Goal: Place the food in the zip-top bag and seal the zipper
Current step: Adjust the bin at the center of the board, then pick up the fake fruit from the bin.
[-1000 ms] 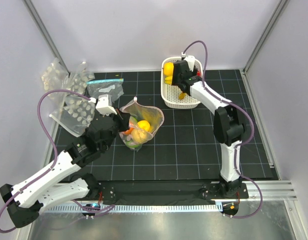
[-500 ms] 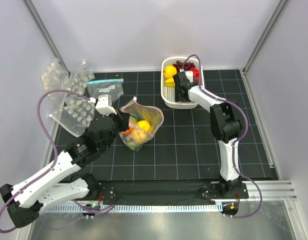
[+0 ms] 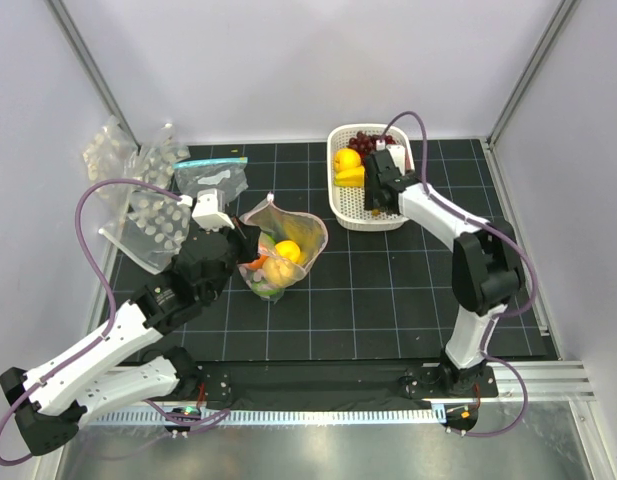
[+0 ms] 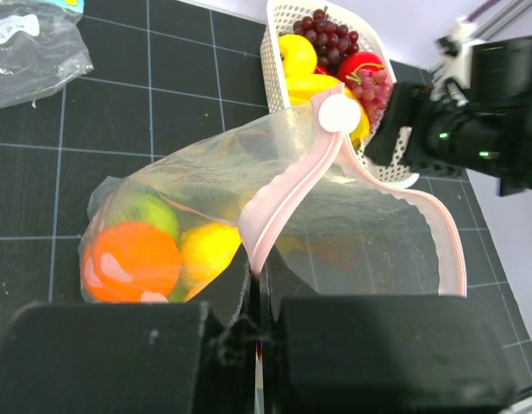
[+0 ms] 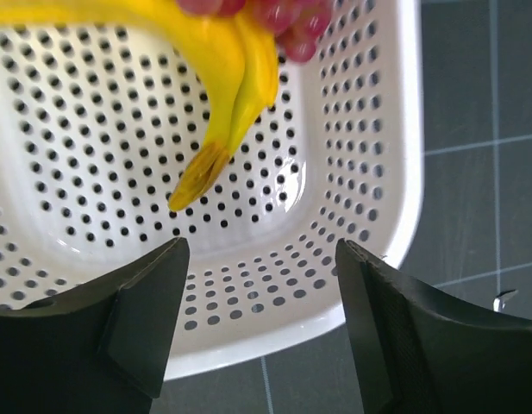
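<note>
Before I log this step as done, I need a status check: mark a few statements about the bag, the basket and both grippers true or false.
1. The left gripper is shut on the zip-top bag at its mouth. True.
2. The right gripper grips the banana. False: it is open and empty above the basket.
3. The zipper is sealed. False: the mouth gapes open.
4. Grapes lie in the basket. True.
5. The zip-top bag is empty. False: orange, yellow and green food sits inside.
</note>
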